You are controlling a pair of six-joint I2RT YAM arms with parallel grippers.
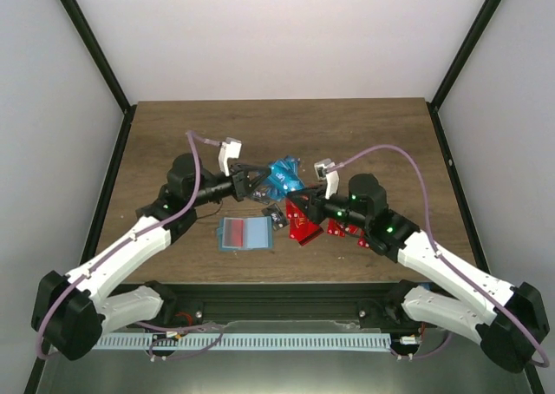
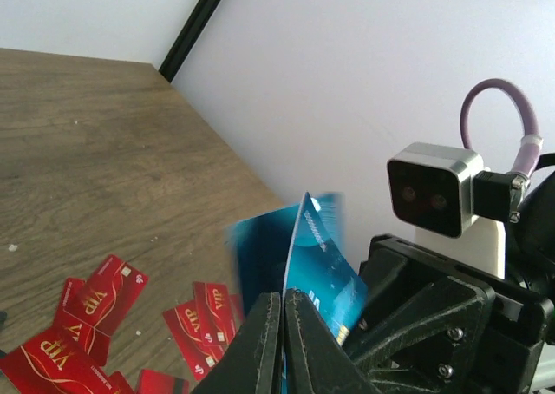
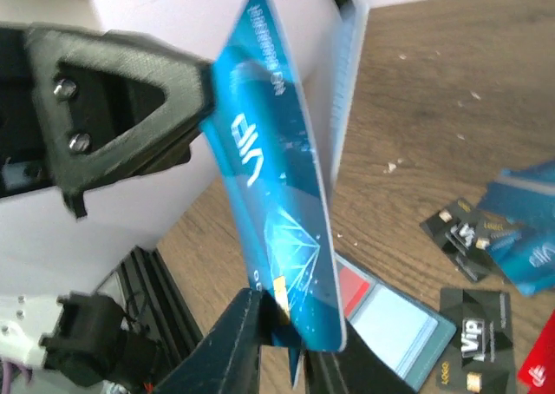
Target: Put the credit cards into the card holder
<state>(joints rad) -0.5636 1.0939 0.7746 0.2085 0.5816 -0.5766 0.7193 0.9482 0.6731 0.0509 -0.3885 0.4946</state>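
Top view. The left pincer [image 1: 260, 182] is clenched on a bright blue rectangular plastic card [image 1: 282, 175], held above the middle of the brown wooden worktop [image 1: 364, 134]. The right pincer [image 1: 299, 205] meets the same card from the right. The flat teal rectangular card holder [image 1: 260, 234] lies open on the worktop, nearer to me than both pincers, with a red panel showing in its left half. Red cards [image 1: 303, 227] lie just right of the holder. Small black cards [image 1: 276, 217] lie between the holder and the red ones.

Left wrist view. I see the left pincer [image 2: 284, 325] fully closed, with the blue card [image 2: 316, 264] rising edge-on from between its fingers. Red cards marked VIP [image 2: 108, 294] lie scattered on the worktop to the left. The right arm's camera block [image 2: 434, 186] stands at right.

Right wrist view. The blue card [image 3: 277, 203] stands tilted, its lower edge between the fingers of the right pincer [image 3: 277, 342]. I cannot tell whether they are pressing it. The card holder [image 3: 395, 329] lies below on the worktop. Black cards [image 3: 473, 338] and loose blue cards [image 3: 529, 251] lie to its right.
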